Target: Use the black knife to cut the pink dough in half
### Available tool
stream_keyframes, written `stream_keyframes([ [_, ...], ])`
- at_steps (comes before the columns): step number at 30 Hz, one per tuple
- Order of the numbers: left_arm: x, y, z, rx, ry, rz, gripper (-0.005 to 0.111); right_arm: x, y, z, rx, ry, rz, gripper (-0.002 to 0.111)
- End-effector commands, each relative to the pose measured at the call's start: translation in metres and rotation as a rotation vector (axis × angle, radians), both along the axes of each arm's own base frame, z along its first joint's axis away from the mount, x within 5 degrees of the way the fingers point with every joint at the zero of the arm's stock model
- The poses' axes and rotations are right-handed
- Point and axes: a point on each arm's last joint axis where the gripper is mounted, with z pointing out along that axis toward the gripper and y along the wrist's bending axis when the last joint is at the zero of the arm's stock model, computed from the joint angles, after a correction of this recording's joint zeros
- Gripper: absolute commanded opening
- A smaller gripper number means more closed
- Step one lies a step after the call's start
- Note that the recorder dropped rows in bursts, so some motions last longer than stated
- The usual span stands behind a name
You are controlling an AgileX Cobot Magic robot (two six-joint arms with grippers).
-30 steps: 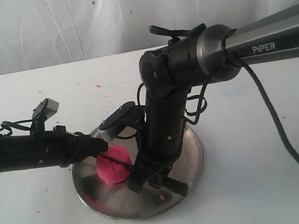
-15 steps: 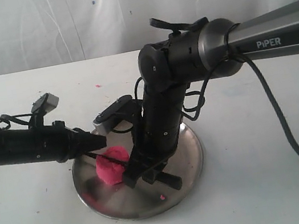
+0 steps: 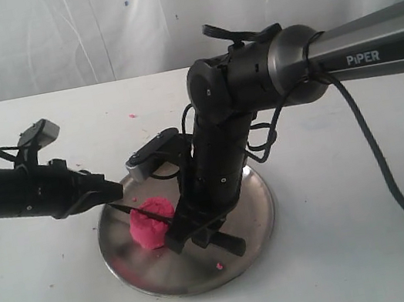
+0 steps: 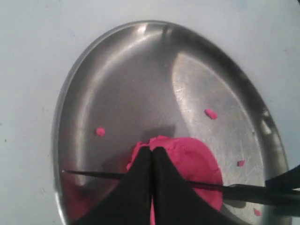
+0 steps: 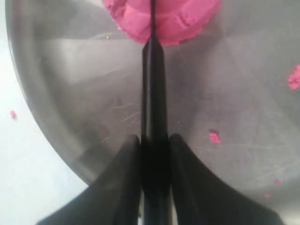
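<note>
1. The bright pink, soft, squat lump of dough (image 3: 152, 222) is seen left of centre on the round, shallow steel plate (image 3: 256, 216), which rests on the white tabletop (image 3: 375, 245).
2. The slim black knife (image 5: 153, 89) is clamped by its handle in the right hand (image 5: 154, 145), so its blade is laid across the dough's middle, apparently to halve it.
3. The left hand (image 4: 151, 161) is closed on nothing, just left of the dough, seemingly kept clear of the blade.

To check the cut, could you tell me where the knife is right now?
In the exterior view, the knife lies across the dough on the plate, left of centre, held by the right gripper.
</note>
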Motion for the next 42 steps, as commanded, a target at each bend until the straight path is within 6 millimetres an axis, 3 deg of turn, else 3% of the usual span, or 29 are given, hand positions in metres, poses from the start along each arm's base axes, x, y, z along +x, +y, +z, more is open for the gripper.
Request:
stream_keyframes([
  [1,-0.002,0.000,-0.014,-0.007,0.052,0.008,0.000,0.000,0.001,0.007,0.018,-0.013,0.003,0.000],
  [15,0.003,-0.003,-0.013,-0.072,0.005,0.012,0.000,0.000,0.001,0.007,0.020,-0.012,0.002,0.000],
  [26,0.002,-0.010,-0.030,-0.031,0.036,-0.005,0.000,-0.001,0.001,0.006,0.017,-0.009,0.002,0.000],
  [42,0.003,-0.010,-0.029,-0.044,0.035,-0.004,0.000,-0.005,-0.003,0.004,-0.029,0.038,-0.002,0.000],
])
